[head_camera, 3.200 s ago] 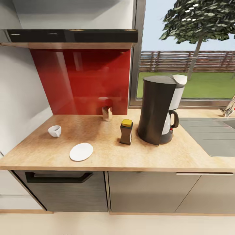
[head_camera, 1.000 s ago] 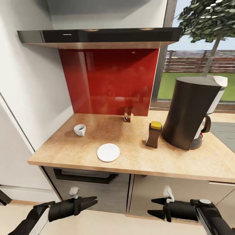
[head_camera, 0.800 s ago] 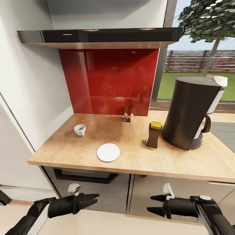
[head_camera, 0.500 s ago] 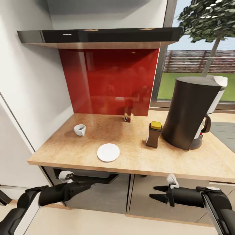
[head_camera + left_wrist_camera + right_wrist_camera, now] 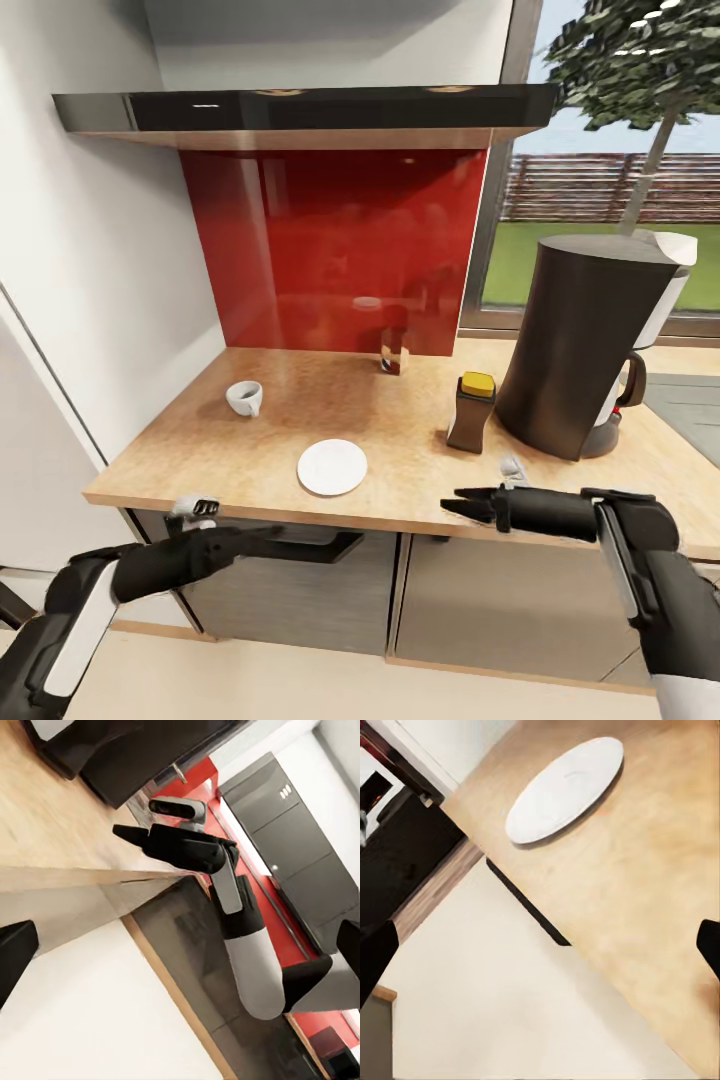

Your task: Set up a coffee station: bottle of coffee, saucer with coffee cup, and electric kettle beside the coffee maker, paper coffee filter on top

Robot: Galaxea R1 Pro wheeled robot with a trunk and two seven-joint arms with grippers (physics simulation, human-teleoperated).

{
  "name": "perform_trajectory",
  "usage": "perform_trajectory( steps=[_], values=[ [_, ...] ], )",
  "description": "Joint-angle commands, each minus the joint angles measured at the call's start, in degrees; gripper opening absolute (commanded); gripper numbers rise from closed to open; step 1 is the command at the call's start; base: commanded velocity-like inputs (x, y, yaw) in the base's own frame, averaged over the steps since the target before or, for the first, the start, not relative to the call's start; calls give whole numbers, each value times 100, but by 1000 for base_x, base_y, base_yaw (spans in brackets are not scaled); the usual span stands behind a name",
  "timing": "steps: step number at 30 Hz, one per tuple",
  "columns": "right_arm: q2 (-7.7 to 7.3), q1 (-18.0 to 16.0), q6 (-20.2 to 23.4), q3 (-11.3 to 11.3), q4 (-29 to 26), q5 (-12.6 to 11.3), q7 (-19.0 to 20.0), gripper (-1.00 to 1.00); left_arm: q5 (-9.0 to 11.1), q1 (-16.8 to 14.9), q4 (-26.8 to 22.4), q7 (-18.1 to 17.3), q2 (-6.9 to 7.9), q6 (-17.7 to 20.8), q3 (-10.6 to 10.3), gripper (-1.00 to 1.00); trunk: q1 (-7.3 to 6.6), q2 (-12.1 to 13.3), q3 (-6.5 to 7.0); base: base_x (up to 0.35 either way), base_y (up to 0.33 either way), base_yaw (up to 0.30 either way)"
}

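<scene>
my right gripper (image 5: 452,500) is released, its two dark fingers spread with nothing between them, levelled just over the front edge of the countertop (image 5: 400,470) and pointing toward the saucer (image 5: 332,467); my right wrist view looks across bare wood at that white saucer (image 5: 565,789) with a fingertip at each side of the frame and only air in the gap. my left gripper (image 5: 262,533) sits lower, below the counter lip in front of the dark drawer handle (image 5: 300,548); in the head view its fingers look close together, but my left wrist view shows the two tips far apart at the frame's edges, so i judge it released and carrying nothing. outward from there: the saucer lies flat near the front edge, the coffee cup (image 5: 244,397) stands well apart from it, back toward the wall, and the bottle of coffee (image 5: 471,412) with its yellow cap is already on the counter just beside the coffee maker (image 5: 590,345), which has something white at its top that may be the filter, though i cannot be sure. the step in hand, as i read it, is the saucer and cup: the saucer must go nearer the coffee maker, so my right arm should reach on and pinch its thin rim, which will be awkward on a flat plate. the bottle's label is too small to read, and no brand or writing is legible anywhere.
</scene>
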Motion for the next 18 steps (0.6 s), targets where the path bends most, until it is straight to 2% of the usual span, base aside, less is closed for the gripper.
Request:
perform_trajectory(
  steps=[1,2,3,6,8,9,10,14,15,18],
  values=[
    [138,-139,62,-1,22,18,-136,100,22,-161,209,122,-70,45,5,100,0,-3,-6,0,0,0],
    [360,-315,70,2,49,24,-491,100,36,-435,516,303,-234,46,48,100,0,-3,-6,0,0,0],
    [529,-416,73,16,76,29,-799,100,42,-635,693,431,-321,47,94,100,0,-3,-6,0,0,0],
    [807,-567,74,67,188,33,-1304,100,51,-924,963,652,-398,47,140,100,0,-3,-6,0,0,0],
    [1130,-795,70,118,473,30,-1972,100,57,-1286,1348,874,-446,46,173,100,0,-3,-6,0,0,0],
    [1192,-855,68,125,551,28,-2116,100,58,-1376,1438,906,-452,45,178,100,0,-3,-6,0,0,0],
    [1319,-1036,65,136,773,20,-2463,100,59,-1618,1668,969,-470,42,188,100,0,-3,-6,0,0,0],
    [1397,-1245,56,142,1143,9,-2789,100,60,-1826,1902,1008,-476,40,194,100,0,-3,-6,0,0,0],
    [1423,-1338,47,143,1429,1,-3007,100,61,-1902,2016,1021,-477,40,196,100,0,-3,-6,0,0,0],
    [1468,-1463,35,145,1814,-7,-3348,100,61,-1952,2145,1103,-476,34,200,100,0,-3,-6,0,0,0]
  ],
)
